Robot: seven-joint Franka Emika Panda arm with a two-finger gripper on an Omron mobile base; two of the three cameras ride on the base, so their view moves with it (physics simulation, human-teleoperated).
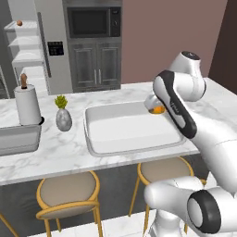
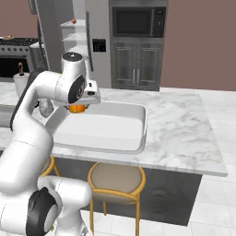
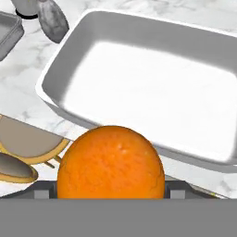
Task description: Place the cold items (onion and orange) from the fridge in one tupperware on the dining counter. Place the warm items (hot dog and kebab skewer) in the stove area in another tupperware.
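Observation:
My gripper [image 3: 110,190] is shut on the orange [image 3: 110,162], which bulks large between the fingers in the hand view. The gripper [image 1: 155,104] hangs with the orange [image 1: 158,109] high near the near long side of a large white tupperware [image 1: 92,139] on the marble dining counter [image 1: 55,152]. From the right base view the orange [image 2: 77,109] sits above that tupperware's [image 2: 138,138] left end. A second, grey tupperware [image 1: 18,139] stands at the counter's left. A small brownish onion [image 1: 19,22] rests on the open fridge's top shelf. Hot dog and kebab skewer are out of view.
A paper towel roll [image 1: 28,104] and a speckled vase with a plant [image 1: 63,116] stand left of the white tupperware. Round stools [image 1: 67,192] line the counter's near side. The stove [image 2: 18,46] is at the far left, with a microwave [image 1: 94,21] and cabinets behind.

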